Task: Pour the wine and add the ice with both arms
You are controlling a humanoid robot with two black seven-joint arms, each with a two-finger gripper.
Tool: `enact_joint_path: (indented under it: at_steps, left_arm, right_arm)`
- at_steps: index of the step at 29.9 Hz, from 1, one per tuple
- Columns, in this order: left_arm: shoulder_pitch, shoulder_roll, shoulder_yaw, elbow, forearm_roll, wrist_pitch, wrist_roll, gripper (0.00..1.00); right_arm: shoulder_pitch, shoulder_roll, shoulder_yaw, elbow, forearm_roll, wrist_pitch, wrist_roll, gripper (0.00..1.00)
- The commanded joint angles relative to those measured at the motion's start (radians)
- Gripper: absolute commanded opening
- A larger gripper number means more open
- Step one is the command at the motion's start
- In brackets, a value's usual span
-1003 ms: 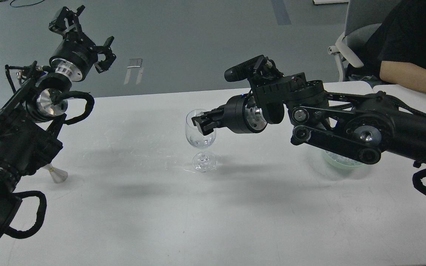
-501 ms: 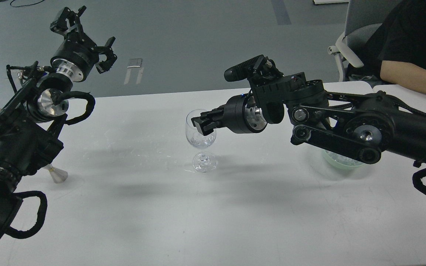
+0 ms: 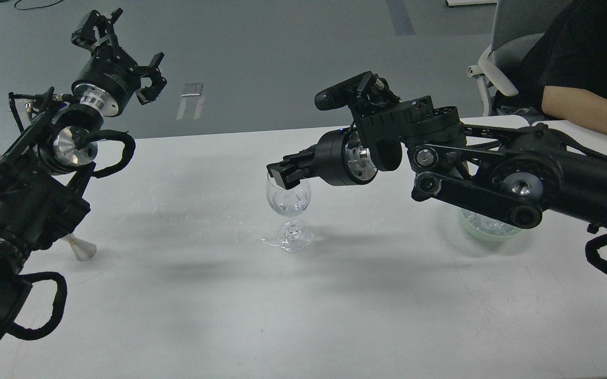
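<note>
A clear wine glass (image 3: pixel 288 202) stands upright mid-table with clear ice (image 3: pixel 286 206) showing in the bottom of its bowl. My right gripper (image 3: pixel 282 176) hangs just over the glass's rim, its dark fingers pointing left and down; I cannot tell them apart. My left gripper (image 3: pixel 124 50) is raised high at the far left, well away from the glass, with fingers spread, open and empty. A pale green bowl (image 3: pixel 485 229) holding more ice sits under my right arm, mostly hidden by it.
A small clear flared object (image 3: pixel 81 248) lies on the white table (image 3: pixel 303 316) beside my left arm, partly hidden. A seated person's forearm (image 3: pixel 587 110) rests on the table's back right corner, next to a grey chair (image 3: pixel 514 47).
My right gripper has lifted from inside the glass's bowl to just above its rim. The glass has shifted slightly. My left arm has hardly moved.
</note>
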Motion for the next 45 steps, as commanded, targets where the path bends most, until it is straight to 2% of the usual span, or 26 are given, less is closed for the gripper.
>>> enact_joint_path:
  at_steps: [1,10,11,12,13,17,19,23,31,35,39,41,45]
  left_arm:
    - [0.001,0.002,0.000,0.000,-0.001,0.000,0.000,0.98]
    - [0.000,0.005,0.000,0.000,0.001,0.000,0.000,0.98]
    - [0.000,0.007,0.000,0.000,0.001,0.000,0.002,0.98]
    - [0.000,0.007,0.000,0.000,0.001,0.000,0.002,0.98]
    - [0.000,0.007,0.000,0.000,0.001,0.000,0.002,0.98]
    - [0.000,0.010,0.000,0.000,0.001,0.000,0.002,0.98]
    - [0.001,0.011,0.000,0.000,0.001,0.000,0.002,0.98]
    - [0.003,0.014,0.000,0.000,-0.001,0.000,0.000,0.98]
    - [0.009,0.011,0.000,0.000,-0.004,0.000,-0.011,0.98]
    - [0.011,0.007,-0.001,0.002,-0.009,0.000,-0.017,0.98]
    - [0.012,-0.001,0.002,0.011,-0.010,0.000,-0.057,0.98]
    - [0.015,-0.002,0.002,0.011,-0.015,0.000,-0.066,0.98]
    - [0.018,-0.028,-0.008,0.014,-0.021,0.012,-0.078,0.98]
  right_arm:
    - [0.004,0.001,0.014,0.000,0.002,0.000,0.000,0.38]
    - [0.059,-0.007,0.118,0.000,0.010,0.000,-0.008,0.42]
    - [0.073,-0.010,0.142,-0.001,0.020,0.000,-0.009,0.50]
    - [0.091,-0.017,0.167,-0.005,0.042,0.000,-0.009,0.64]
    - [0.102,-0.025,0.178,-0.006,0.055,0.000,-0.011,0.70]
    - [0.176,-0.109,0.211,-0.049,0.141,0.000,-0.018,0.95]
    - [0.200,-0.152,0.216,-0.079,0.199,0.000,-0.020,1.00]
    - [0.220,-0.226,0.256,-0.179,0.316,0.000,-0.015,1.00]
    - [0.145,-0.224,0.516,-0.420,0.369,0.000,-0.003,1.00]
    - [0.064,-0.223,0.615,-0.459,0.418,0.000,0.002,1.00]
    - [-0.051,-0.160,0.737,-0.469,0.477,-0.013,0.006,1.00]
    - [-0.089,-0.133,0.776,-0.472,0.496,-0.061,0.017,1.00]
    - [-0.223,-0.025,0.880,-0.479,0.549,-0.165,0.090,1.00]
